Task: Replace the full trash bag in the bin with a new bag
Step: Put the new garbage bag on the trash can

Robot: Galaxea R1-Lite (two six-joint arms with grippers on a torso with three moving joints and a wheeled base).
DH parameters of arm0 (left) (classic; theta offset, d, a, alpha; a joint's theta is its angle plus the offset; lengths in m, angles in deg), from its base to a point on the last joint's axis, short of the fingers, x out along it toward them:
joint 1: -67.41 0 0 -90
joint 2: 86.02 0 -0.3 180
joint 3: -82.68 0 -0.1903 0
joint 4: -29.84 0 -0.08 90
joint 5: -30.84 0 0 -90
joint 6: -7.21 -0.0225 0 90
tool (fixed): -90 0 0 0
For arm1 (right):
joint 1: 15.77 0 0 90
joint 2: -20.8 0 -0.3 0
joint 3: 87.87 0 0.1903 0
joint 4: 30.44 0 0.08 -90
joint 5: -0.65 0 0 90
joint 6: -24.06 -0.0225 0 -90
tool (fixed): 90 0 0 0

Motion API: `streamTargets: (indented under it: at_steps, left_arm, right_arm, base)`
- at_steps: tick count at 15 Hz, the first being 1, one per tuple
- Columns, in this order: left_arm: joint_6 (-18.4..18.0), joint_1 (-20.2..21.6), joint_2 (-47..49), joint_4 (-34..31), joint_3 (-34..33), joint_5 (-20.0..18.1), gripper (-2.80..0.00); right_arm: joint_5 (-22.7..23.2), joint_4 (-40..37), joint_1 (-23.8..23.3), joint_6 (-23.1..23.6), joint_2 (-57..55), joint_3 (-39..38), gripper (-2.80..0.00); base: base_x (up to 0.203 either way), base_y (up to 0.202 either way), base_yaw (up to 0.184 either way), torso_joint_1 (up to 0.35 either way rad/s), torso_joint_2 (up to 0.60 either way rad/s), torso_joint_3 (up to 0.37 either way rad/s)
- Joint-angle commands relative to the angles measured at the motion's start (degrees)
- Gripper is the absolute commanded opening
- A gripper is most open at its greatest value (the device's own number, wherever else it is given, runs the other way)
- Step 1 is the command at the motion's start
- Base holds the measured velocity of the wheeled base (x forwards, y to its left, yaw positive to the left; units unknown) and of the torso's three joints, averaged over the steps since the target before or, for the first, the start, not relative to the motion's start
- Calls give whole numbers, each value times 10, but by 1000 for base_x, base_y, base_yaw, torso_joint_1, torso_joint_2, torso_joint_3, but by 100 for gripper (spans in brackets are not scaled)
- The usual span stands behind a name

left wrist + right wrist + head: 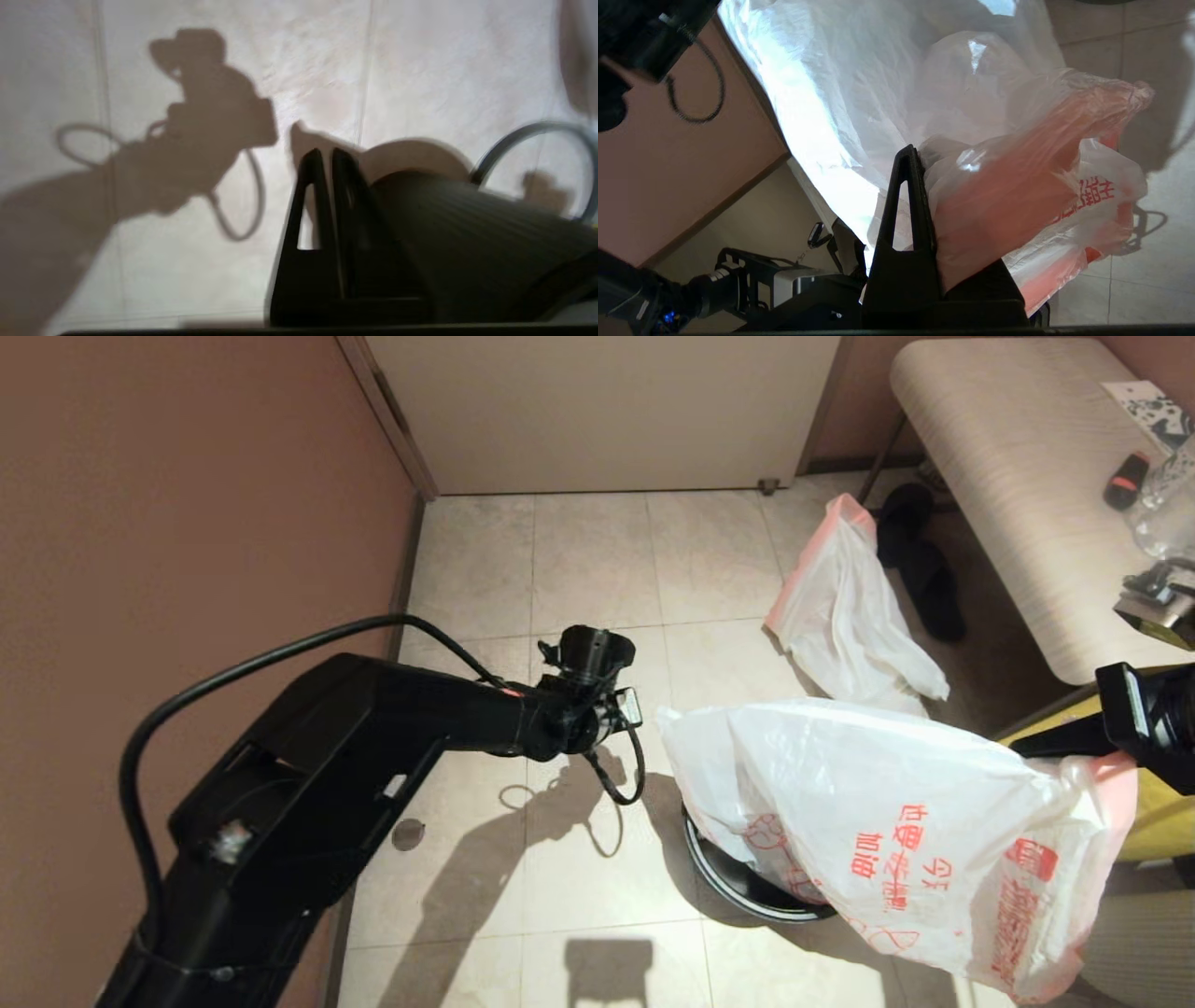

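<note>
Two arms in the head view. L side: left gripper (327, 156), matte black, long slim fingers (310, 163) pressed together, clenched on nothing, over pale matte floor tiles (588, 560) w/ thin grout lines. Its arm reaches in from the brown wall (168, 485), a looped black cable (621, 775) hanging off the wrist.

Centre: the bin (738, 882), round, glossy black, stands on the tiles; only an arc of its rim shows under the new bag (878, 812). That bag is thin, crinkly, translucent white plastic w/ big red characters, stretched wide and slanting above the bin, lower edge dipping into the opening.

Behind, well apart from the bin: the full trash bag (845, 611), plain white w/ pink-red rim, slumped in a crumpled heap on the floor next to a dark slipper (924, 569).

R side: right gripper (924, 154) pinched tight on the new bag's bunched pinkish rim, film wrinkled round the black fingers. Beyond it, a rounded cream bench (1008, 476) w/ fine stripe texture.
</note>
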Motion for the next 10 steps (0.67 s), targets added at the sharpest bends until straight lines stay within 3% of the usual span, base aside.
streamTargets:
  at_steps: [1,3,10]
  left_arm:
    - [2,-8,55,50,41,-18,-280]
    - [5,-28,51,66,37,-49,-280]
    - [0,-153,-64,61,-70,-50,-280]
  right_arm:
    - [1,-2,10,0,2,0,-280]
    - [1,-2,12,8,2,0,-280]
    - [3,1,12,18,-7,-8,-280]
  base:
    - [0,0,0,0,0,0]
    - [0,0,0,0,0,0]
    - [0,0,0,0,0,0]
